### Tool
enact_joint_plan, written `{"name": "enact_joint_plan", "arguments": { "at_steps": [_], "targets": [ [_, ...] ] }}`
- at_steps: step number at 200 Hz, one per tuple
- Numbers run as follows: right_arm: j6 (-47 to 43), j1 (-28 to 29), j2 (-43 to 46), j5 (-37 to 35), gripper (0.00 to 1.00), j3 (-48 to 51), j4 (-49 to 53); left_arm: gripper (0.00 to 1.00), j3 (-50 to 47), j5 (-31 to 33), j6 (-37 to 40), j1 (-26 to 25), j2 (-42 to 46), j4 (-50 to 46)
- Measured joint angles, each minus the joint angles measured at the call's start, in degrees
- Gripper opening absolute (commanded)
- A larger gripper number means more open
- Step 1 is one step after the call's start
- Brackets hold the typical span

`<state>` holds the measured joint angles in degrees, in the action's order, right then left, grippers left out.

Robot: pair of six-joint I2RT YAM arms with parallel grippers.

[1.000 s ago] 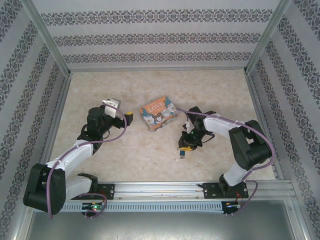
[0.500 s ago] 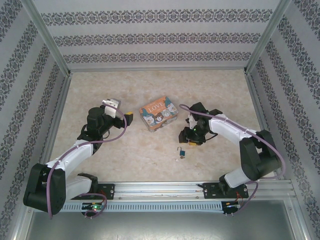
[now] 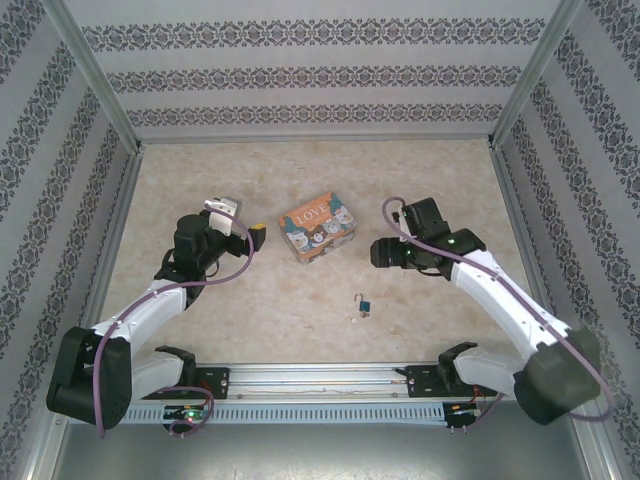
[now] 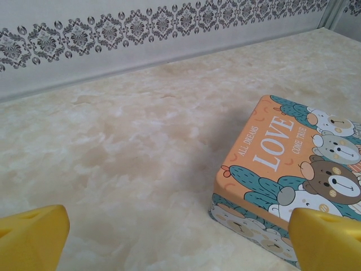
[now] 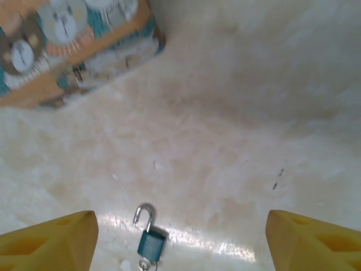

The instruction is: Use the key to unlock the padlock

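Found the padlock [image 5: 151, 241] lying flat on the bench [image 3: 250, 300] near the front edge, its shackle looking sprung at one end and the key [image 5: 144, 264] touching its base. Saw the right gripper [image 3: 380, 252] well apart from it, spread wide and empty, right of the tin [image 3: 316, 229]. Noted the left gripper [image 3: 258, 233] likewise wide, empty, just left of the tin.

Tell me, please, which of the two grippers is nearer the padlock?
The right gripper, jaws open, just beyond the padlock; the left gripper is farther off, left of the LOVE tin.
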<state>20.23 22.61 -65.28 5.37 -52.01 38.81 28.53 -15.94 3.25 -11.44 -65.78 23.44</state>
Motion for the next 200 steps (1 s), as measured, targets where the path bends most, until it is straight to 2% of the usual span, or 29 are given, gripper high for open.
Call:
{"name": "enact_joint_plan", "arguments": {
  "at_steps": [32, 55, 85, 159, 200],
  "targets": [
    [-1.9, -0.4, 6.6, -3.5, 0.92, 2.3, -5.9, 0.99, 0.0, 0.6, 0.9, 0.0, 0.1, 0.0],
    [-2.7, -1.4, 11.1, -5.5, 0.93, 5.7, -10.6, 0.99, 0.0, 1.2, 1.4, 0.0, 0.2, 0.0],
    [-3.7, -3.8, 15.6, -6.4, 0.98, 10.3, -16.5, 0.99, 0.0, 1.7, 2.0, 0.0, 0.2, -0.1],
    [-8.3, -8.7, 21.7, -9.7, 0.98, 21.1, -32.0, 0.99, 0.0, 3.4, 4.2, 0.0, 0.2, -0.1],
    [-10.3, -12.7, 21.3, -11.4, 0.98, 24.7, -40.3, 0.99, 0.0, 4.8, 5.5, 0.0, -0.4, -0.1]
  ]
}}
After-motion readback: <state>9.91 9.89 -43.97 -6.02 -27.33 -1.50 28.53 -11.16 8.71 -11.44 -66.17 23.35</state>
